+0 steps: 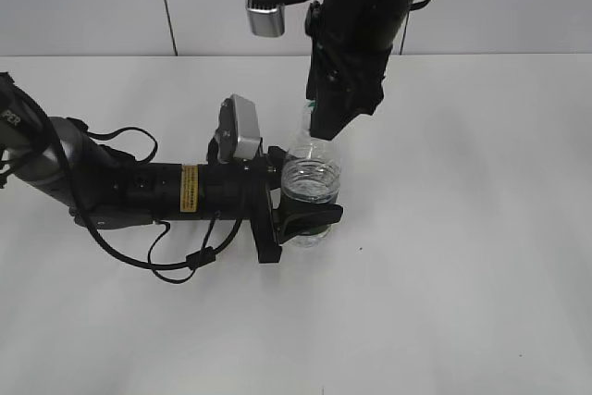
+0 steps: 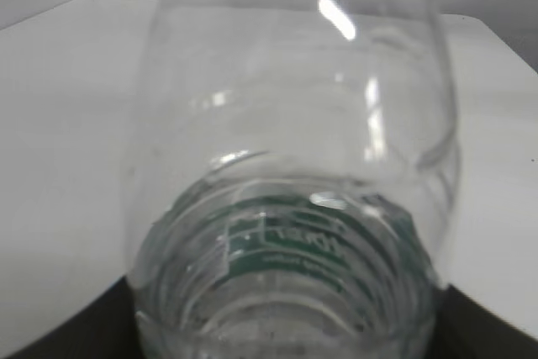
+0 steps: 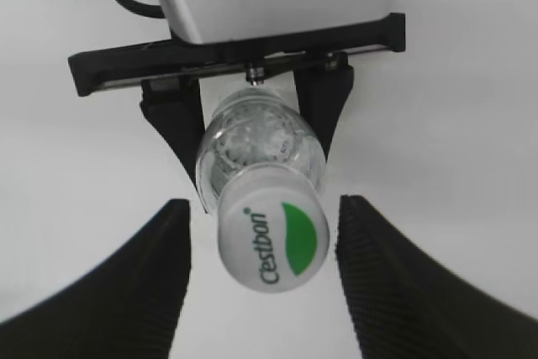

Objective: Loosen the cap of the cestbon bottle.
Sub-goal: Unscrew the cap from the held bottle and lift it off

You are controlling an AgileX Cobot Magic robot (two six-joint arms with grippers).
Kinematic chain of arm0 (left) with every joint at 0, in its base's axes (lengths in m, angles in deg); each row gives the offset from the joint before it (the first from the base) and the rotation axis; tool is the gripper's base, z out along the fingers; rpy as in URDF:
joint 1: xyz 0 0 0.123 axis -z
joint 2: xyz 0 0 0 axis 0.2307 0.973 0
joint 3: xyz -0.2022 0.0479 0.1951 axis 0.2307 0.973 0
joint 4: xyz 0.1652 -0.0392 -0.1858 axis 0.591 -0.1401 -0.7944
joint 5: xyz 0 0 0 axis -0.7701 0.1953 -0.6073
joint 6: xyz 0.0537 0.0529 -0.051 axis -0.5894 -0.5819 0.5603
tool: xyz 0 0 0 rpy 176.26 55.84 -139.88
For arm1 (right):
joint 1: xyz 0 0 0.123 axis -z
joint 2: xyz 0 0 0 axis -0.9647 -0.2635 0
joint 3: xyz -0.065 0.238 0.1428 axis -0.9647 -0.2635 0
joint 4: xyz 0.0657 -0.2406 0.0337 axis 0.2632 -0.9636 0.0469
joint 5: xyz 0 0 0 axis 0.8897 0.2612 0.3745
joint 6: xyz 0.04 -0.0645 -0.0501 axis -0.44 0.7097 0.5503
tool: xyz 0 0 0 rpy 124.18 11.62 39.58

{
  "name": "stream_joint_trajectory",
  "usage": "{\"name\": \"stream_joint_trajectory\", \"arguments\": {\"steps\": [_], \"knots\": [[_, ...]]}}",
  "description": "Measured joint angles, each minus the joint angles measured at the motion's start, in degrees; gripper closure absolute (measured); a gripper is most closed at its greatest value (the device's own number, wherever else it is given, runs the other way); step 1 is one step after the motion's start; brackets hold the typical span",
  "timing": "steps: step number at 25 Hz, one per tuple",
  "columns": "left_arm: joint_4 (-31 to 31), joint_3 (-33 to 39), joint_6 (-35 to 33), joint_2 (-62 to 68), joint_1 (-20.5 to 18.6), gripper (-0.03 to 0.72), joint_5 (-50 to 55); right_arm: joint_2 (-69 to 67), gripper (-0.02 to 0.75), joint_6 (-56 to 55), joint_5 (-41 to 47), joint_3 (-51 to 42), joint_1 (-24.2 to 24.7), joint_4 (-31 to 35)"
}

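The cestbon bottle (image 1: pixel 311 180) stands upright on the white table, clear, with water and a dark green label low down. My left gripper (image 1: pixel 309 221) is shut on the bottle's lower body; the bottle fills the left wrist view (image 2: pixel 294 208). My right gripper (image 1: pixel 321 132) hangs over the bottle's top and hides the cap in the exterior view. In the right wrist view the white cap (image 3: pixel 273 238) with its green patch lies between my right gripper's (image 3: pixel 264 245) open jaws, with a gap on each side. The bottle's shoulder (image 3: pixel 256 140) shows below it.
The white table (image 1: pixel 462 275) spreads all round the bottle, with a grey wall behind. The left arm's body and cables (image 1: pixel 139 191) lie across the table's left half. Nothing else stands on the table.
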Motion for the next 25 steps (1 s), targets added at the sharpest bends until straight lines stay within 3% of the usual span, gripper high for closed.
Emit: {"name": "stream_joint_trajectory", "arguments": {"steps": [5,16,18,25], "knots": [[0.05,0.00,0.00,0.00,0.00,0.284,0.00,0.00,0.258,-0.78,0.00,0.00,0.00,1.44],[0.16,0.00,0.00,0.00,0.00,0.284,-0.06,2.32,0.248,-17.30,0.00,0.05,0.00,1.75],[0.16,0.00,0.00,0.00,0.00,0.284,-0.06,2.73,0.247,-23.85,0.00,0.49,0.00,1.82],[0.09,0.00,0.00,0.00,0.00,0.284,-0.06,2.91,0.246,-62.45,0.00,1.21,0.00,1.76]]}}
